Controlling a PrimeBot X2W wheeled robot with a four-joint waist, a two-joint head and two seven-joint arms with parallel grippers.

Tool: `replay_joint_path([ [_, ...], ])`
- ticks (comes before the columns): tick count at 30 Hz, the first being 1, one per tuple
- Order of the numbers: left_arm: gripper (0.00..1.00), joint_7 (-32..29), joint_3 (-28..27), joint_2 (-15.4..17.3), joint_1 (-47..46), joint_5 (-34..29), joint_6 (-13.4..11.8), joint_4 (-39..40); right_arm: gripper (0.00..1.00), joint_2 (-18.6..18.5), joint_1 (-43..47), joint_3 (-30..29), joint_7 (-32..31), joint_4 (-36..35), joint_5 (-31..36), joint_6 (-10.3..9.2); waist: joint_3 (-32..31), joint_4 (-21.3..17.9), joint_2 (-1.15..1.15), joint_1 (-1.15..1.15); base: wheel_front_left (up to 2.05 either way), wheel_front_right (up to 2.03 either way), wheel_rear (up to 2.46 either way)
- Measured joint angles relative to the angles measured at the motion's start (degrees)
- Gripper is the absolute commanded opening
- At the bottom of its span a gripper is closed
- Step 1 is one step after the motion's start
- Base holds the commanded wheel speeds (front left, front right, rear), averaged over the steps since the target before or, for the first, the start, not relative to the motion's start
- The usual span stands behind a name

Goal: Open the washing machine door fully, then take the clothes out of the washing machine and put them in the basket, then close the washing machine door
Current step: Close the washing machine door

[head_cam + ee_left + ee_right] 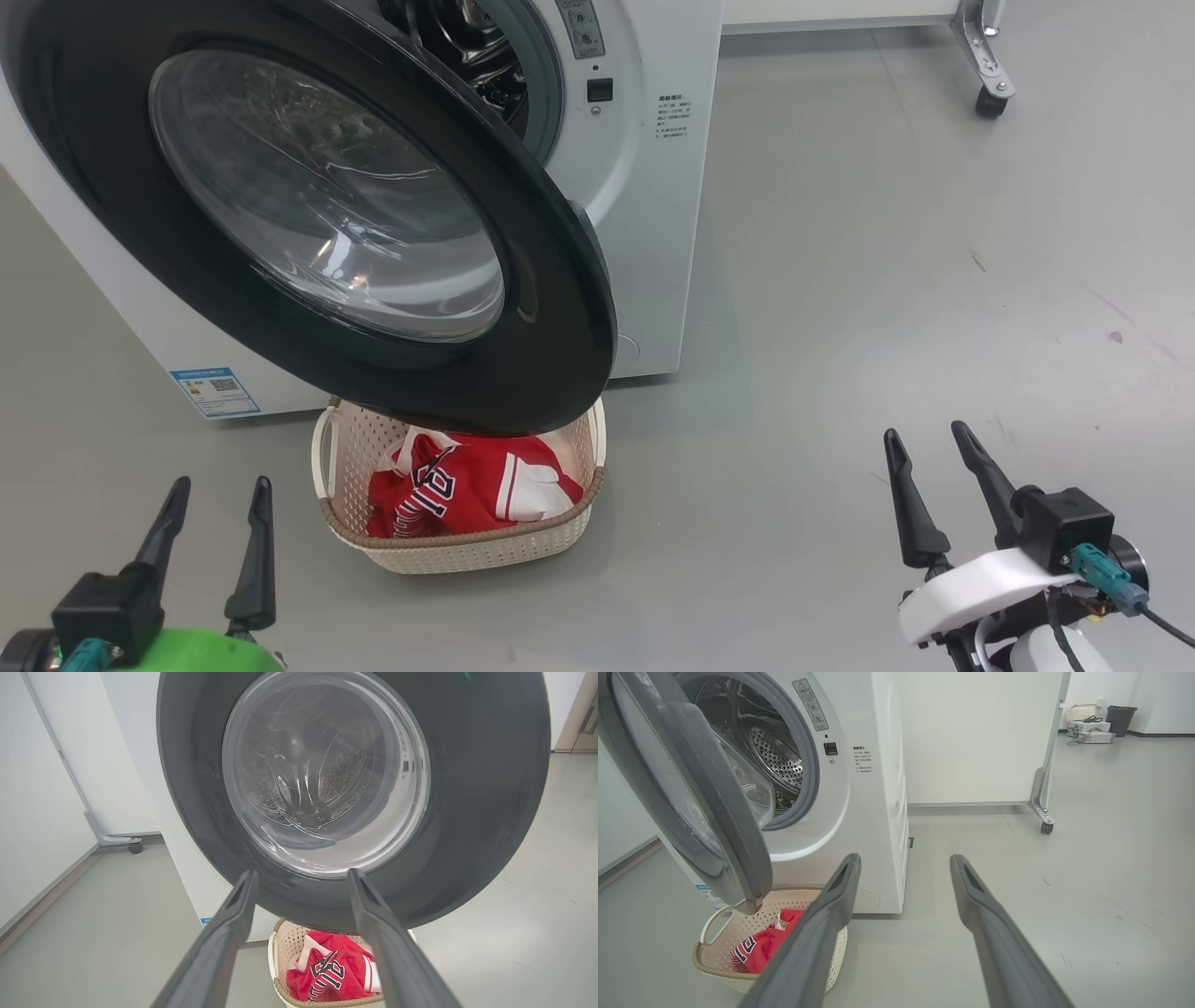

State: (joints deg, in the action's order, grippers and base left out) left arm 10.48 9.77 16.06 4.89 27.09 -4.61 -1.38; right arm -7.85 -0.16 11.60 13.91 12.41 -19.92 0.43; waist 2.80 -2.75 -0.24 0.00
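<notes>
Scuffed grey floor (887, 233) — white partition (971, 742) (on castors (1046, 828))

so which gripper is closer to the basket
The left gripper: it hangs just left of the basket, while the right gripper sits much farther off on its other side.

White partition panel (971, 737), black caster (1046, 827) on a metal bracket at its lower corner, grey floor (1101, 872) beneath it, black bin (1121, 717) and low white box (1093, 736) well beyond it

Illegible lettering (432, 487) on the clothes (490, 471)
</notes>
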Motion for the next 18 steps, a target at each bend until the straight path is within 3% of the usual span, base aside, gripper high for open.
replay_joint_path([
  [18, 1.0, 1.3, 0.2, -3.8, 1.2, -1.7, -1.3, -1.6, 1.0, -0.8, 1.7, 0.4, -1.1, -1.0, 0.4, -0.01, -0.9, 0.2, 0.0, 0.0, 0.0, 0.0, 0.0],
])
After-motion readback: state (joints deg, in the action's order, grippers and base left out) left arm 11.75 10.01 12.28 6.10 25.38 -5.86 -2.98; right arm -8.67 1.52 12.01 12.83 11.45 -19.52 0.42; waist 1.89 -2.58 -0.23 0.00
